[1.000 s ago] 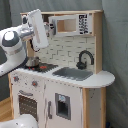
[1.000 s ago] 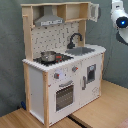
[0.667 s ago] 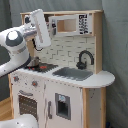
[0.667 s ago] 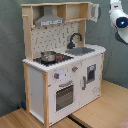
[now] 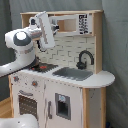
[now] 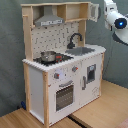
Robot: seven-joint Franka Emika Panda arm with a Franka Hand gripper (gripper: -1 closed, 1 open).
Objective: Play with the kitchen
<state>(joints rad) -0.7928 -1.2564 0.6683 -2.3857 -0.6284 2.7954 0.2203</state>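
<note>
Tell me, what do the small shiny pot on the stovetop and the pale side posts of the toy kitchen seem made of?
The small shiny pot looks like polished metal: it glints silver. The pale side posts look like unpainted light wood, matte and tan.

In the second exterior view the kitchen [image 6: 60, 75] stands on a wooden table [image 6: 107, 107], before a grey-green backdrop. A grey hood [image 6: 49, 20] hangs over a stovetop carrying a metal pot [image 6: 48, 56]. Black faucet [image 6: 75, 38] arches over the sink [image 6: 82, 50] (to the second exterior view's right of the pot). Windowed oven door [image 6: 64, 96] below. Part of the white robot arm [image 6: 117, 20] shows at upper right, apart from the cabinet.
</note>
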